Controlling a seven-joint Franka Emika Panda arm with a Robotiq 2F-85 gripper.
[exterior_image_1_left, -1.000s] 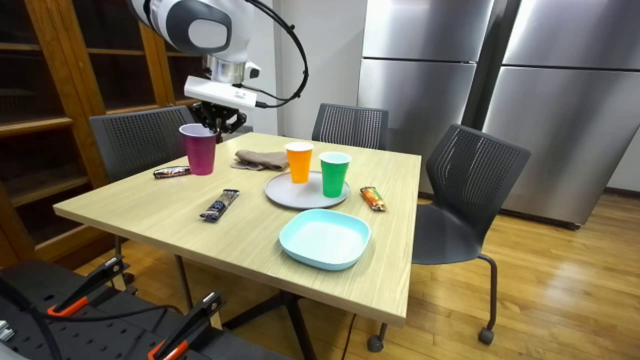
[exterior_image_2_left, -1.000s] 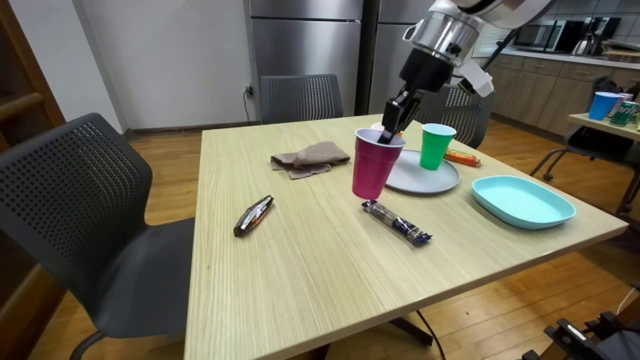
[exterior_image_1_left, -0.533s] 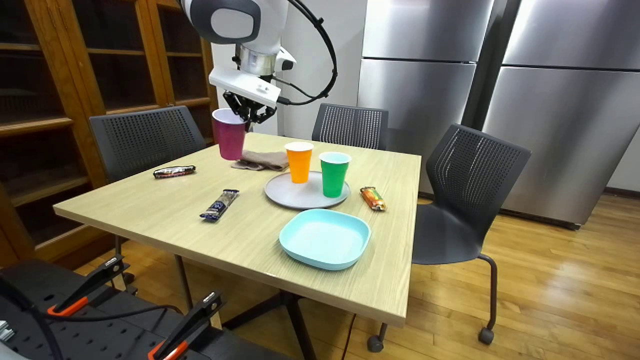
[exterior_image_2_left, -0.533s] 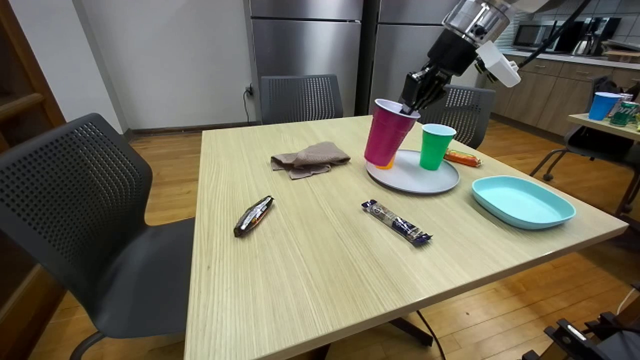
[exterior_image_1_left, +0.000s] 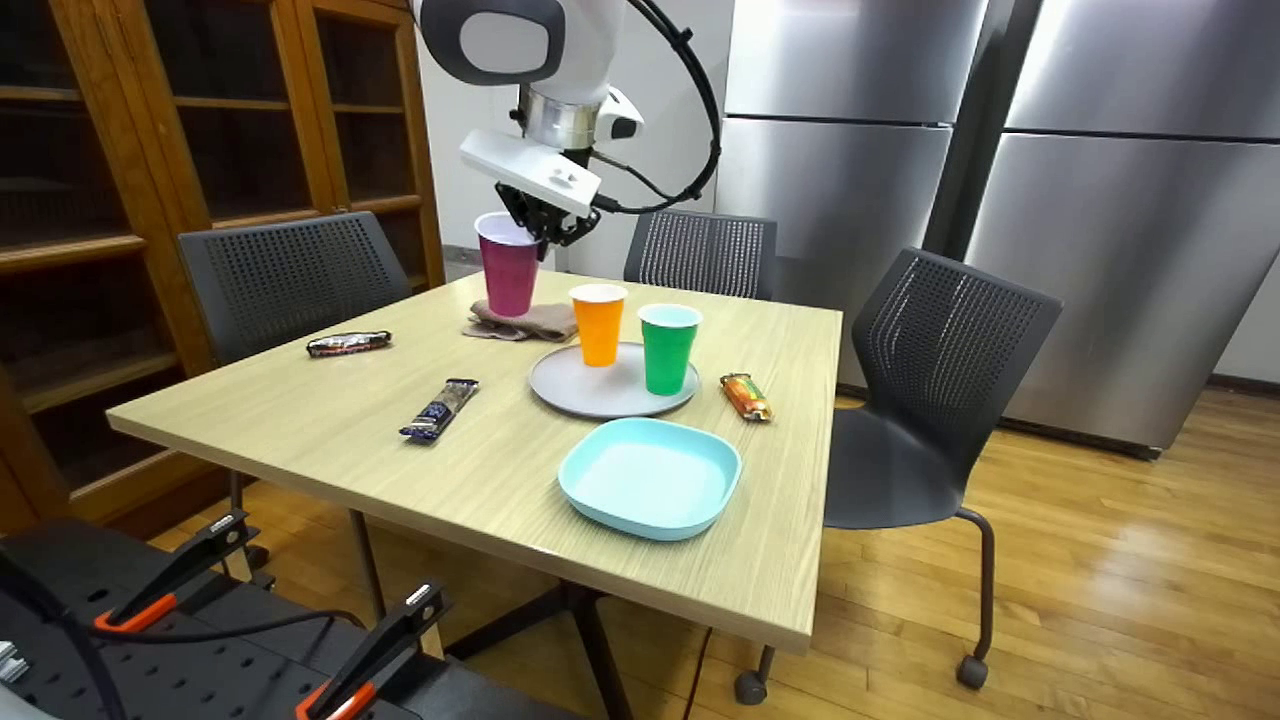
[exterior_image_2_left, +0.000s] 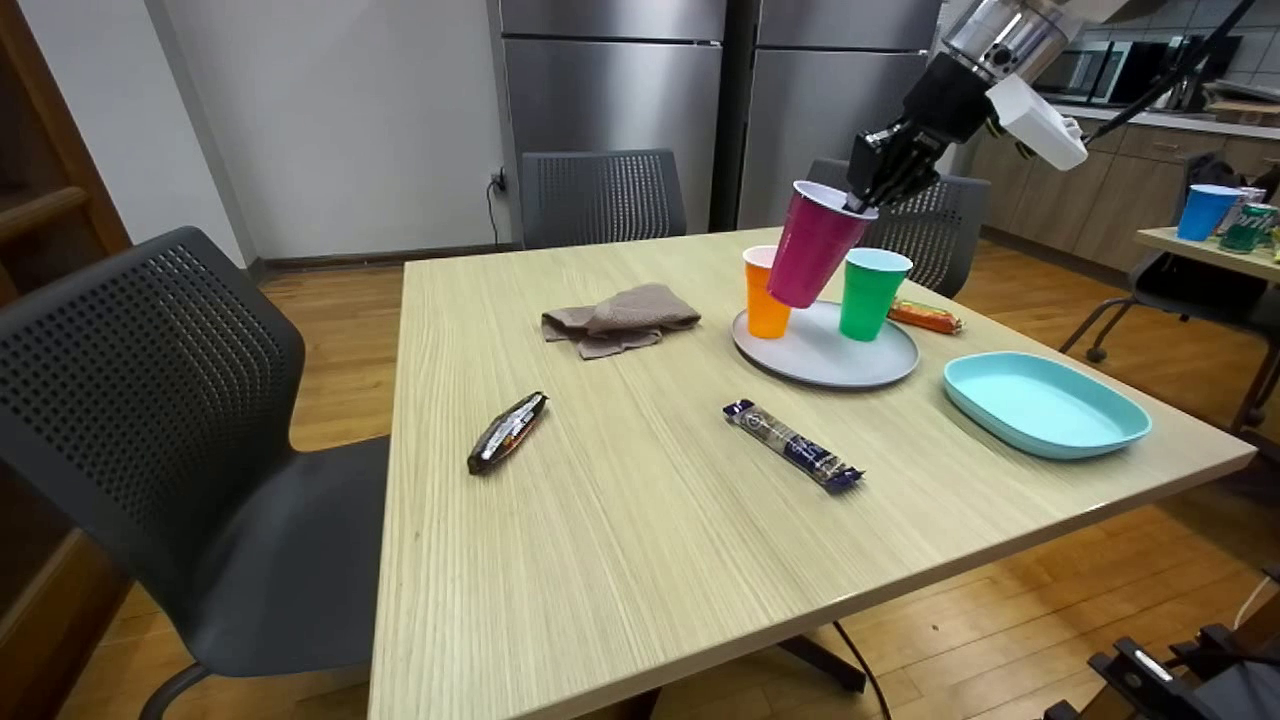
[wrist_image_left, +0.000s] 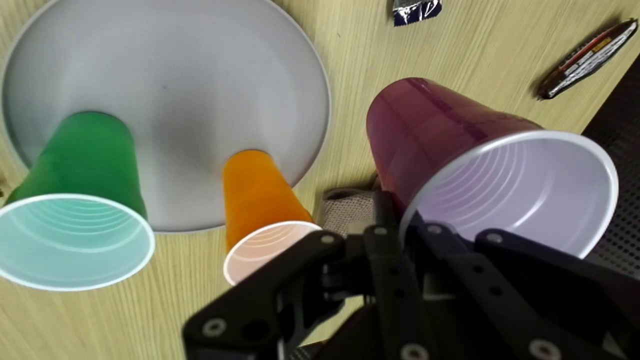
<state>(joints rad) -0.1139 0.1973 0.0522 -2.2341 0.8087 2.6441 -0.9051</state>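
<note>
Now the end effector (wrist_image_left: 402, 226), pinched tight on the rim of the magenta plastic cup (exterior_image_2_left: 815, 250), is holding it tilted above the table (exterior_image_2_left: 600, 520); you're swinging it closer to the orange cup (exterior_image_1_left: 598, 330), so clearance is probably tightening.

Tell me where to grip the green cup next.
The green cup stands upright on the gray plate, mouth up, so its rim is probably best: come from above, straddling it as the gripper does on the magenta cup, choosing the side away from the orange cup.
</note>
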